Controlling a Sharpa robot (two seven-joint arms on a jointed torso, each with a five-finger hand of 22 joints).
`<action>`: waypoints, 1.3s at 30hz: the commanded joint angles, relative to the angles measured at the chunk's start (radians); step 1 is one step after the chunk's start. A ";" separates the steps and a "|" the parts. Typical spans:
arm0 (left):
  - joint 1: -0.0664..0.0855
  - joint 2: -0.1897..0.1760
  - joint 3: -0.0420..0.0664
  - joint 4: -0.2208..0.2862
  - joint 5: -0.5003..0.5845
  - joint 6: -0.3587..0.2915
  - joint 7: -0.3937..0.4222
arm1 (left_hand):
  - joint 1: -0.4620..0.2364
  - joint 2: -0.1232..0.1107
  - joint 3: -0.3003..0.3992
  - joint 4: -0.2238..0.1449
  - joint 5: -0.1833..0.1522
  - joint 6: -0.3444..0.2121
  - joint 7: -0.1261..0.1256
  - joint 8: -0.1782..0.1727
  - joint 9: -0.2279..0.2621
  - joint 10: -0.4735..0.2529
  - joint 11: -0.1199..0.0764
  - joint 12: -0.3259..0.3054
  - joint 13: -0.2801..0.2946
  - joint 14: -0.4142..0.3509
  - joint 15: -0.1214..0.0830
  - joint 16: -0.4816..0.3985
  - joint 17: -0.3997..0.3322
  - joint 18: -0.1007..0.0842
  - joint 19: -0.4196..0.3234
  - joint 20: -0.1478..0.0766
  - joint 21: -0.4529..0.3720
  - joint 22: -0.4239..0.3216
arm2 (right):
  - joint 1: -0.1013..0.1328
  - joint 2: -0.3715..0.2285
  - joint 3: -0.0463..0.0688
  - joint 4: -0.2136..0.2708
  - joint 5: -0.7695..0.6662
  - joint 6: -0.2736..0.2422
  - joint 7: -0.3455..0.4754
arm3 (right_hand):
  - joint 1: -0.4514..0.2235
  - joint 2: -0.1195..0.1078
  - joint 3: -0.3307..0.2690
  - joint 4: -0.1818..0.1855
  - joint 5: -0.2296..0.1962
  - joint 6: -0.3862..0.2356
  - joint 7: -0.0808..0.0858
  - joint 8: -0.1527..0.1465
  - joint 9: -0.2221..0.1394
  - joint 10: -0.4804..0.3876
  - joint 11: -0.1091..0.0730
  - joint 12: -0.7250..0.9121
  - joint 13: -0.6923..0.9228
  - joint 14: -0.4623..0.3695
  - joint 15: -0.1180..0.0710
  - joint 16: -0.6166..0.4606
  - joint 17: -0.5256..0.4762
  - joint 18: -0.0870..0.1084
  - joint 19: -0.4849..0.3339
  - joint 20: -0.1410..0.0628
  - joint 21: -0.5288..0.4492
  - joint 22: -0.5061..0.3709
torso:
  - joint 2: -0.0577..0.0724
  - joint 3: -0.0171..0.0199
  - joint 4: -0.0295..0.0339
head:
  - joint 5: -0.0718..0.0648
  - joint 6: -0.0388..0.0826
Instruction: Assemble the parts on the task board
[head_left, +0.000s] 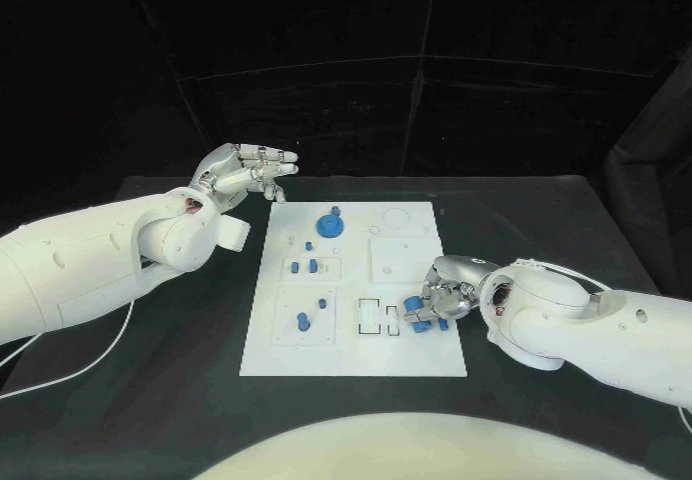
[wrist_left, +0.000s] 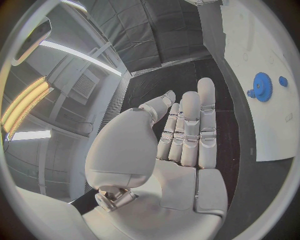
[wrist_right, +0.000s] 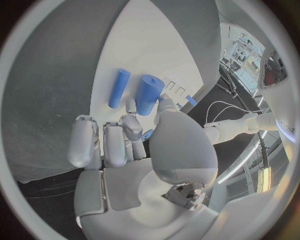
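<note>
The white task board lies in the middle of the black table. My right hand moves, raised, over the board's right edge. Its thumb and a fingertip are closing above a thick blue cylinder, which lies on the board beside a thin blue cylinder. Both cylinders sit under that hand. My left hand hangs raised beyond the board's far left corner, fingers straight and holding nothing. A blue gear stands on the board's far part.
Small blue pegs stand in a left recess, and another blue piece sits in the recess nearer me. Rectangular slots lie just left of the right hand. Bare table surrounds the board.
</note>
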 joint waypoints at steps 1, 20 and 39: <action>0.002 -0.002 0.001 0.003 0.003 0.012 0.002 | -0.004 0.004 -0.002 -0.004 0.004 -0.004 0.002 0.004 -0.001 -0.007 0.002 0.003 -0.001 -0.009 -0.001 -0.002 -0.001 0.013 -0.006 0.003 -0.004 -0.001 | -0.007 0.012 -0.003 -0.009 -0.040 0.044 -0.011 | -0.010 0.003 -0.003 0.001 -0.003 -0.008 -0.003 0.001 -0.003 -0.003 -0.003 -0.001 -0.002 0.039 -0.003 0.003 -0.001 -0.019 0.003 0.001 0.002 -0.001 | 0.000 0.0001 0.0003 | 0.003 0.000; 0.002 -0.006 0.001 0.002 0.003 0.016 -0.004 | -0.005 0.004 -0.003 -0.004 0.004 -0.004 0.003 0.005 -0.001 -0.007 0.002 0.004 -0.001 -0.010 0.000 -0.002 -0.002 0.013 -0.006 0.003 -0.006 -0.002 | -0.020 -0.017 -0.002 0.064 0.024 -0.199 0.023 | 0.079 0.123 0.031 -0.026 0.133 0.004 -0.019 0.054 0.055 -0.003 -0.016 -0.018 0.012 0.039 -0.013 0.003 0.008 -0.019 0.001 -0.007 0.005 0.002 | -0.003 -0.0018 0.0001 | 0.004 -0.004; 0.002 0.000 0.001 0.002 0.003 0.026 -0.008 | -0.005 0.005 -0.003 -0.004 0.004 -0.004 0.002 0.005 -0.001 -0.008 0.002 0.004 -0.001 -0.010 0.000 -0.002 -0.002 0.013 -0.006 0.004 -0.006 -0.002 | -0.019 0.067 -0.002 0.065 0.127 -0.159 0.031 | 0.057 0.115 -0.007 -0.010 0.080 0.003 -0.020 0.056 0.087 -0.005 -0.018 -0.042 0.003 0.038 -0.015 -0.004 0.002 -0.018 -0.003 -0.011 0.001 -0.006 | 0.000 -0.0002 0.0004 | 0.016 -0.005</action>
